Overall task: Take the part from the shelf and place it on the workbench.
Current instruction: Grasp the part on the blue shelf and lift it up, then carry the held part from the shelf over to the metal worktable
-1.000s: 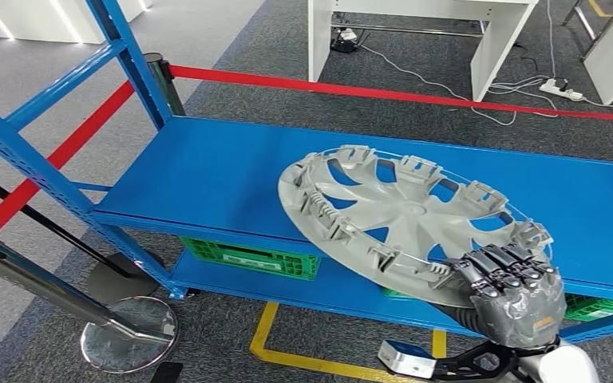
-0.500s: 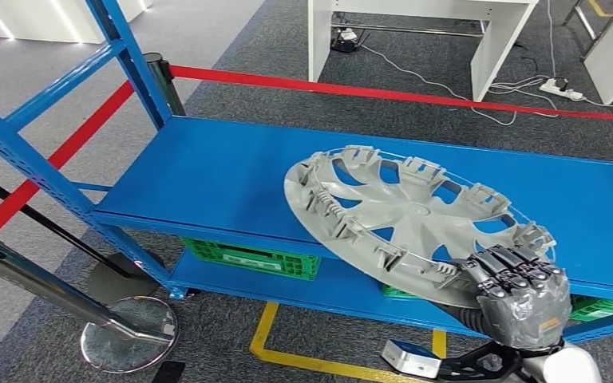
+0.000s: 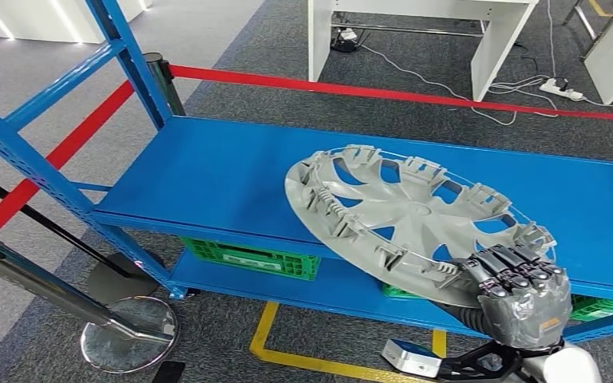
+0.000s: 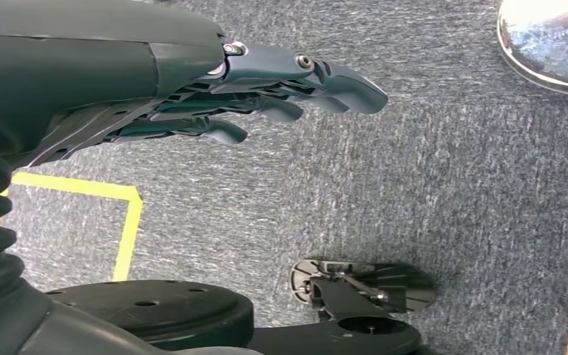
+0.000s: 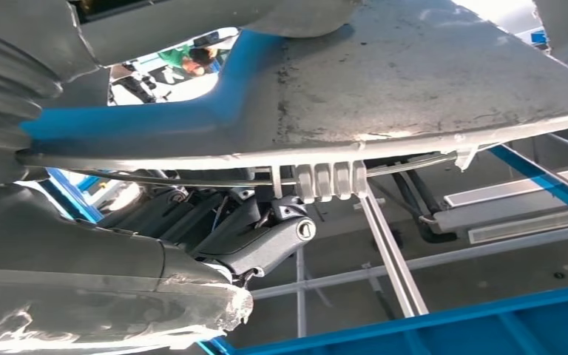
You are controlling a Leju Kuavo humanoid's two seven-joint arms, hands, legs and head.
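The part (image 3: pixel 415 219) is a grey plastic wheel cover, inner face up, lying tilted on the blue shelf (image 3: pixel 207 175) towards its right end. Its near edge juts out past the shelf's front lip, and that is where the right hand (image 3: pixel 519 291) has it: dark fingers (image 3: pixel 511 267) hooked over the rim from above, the rest of the hand underneath. In the right wrist view the fingers curl beside a ribbed clip (image 5: pixel 330 180) and the thumb lies against the smooth outer face, so the edge is pinched between thumb and fingers.

It looks light and fairly stiff, though a broad thin disc like this will likely flex and swing when held by one edge. The clips standing up around the rim look breakable, and the smooth plastic could slip. I would say the thicker rim between clips is the safest place to hold, as it is held now; with the whole weight hanging off one edge, it may droop or twist as it comes away.

The left hand (image 4: pixel 266 96) hangs low over the grey carpet, holding nothing, fingers loosely extended and a little apart.

Around it: blue uprights (image 3: pixel 128 56) stand at the far-left of the shelf, a red barrier tape (image 3: pixel 383 92) runs behind, and a green crate (image 3: pixel 247 257) sits on the lower level. A chrome stanchion base (image 3: pixel 128 331) stands on the floor at near left, and a yellow floor line (image 3: pixel 303 359) runs below the shelf. The shelf's front lip is what the rim could catch on.
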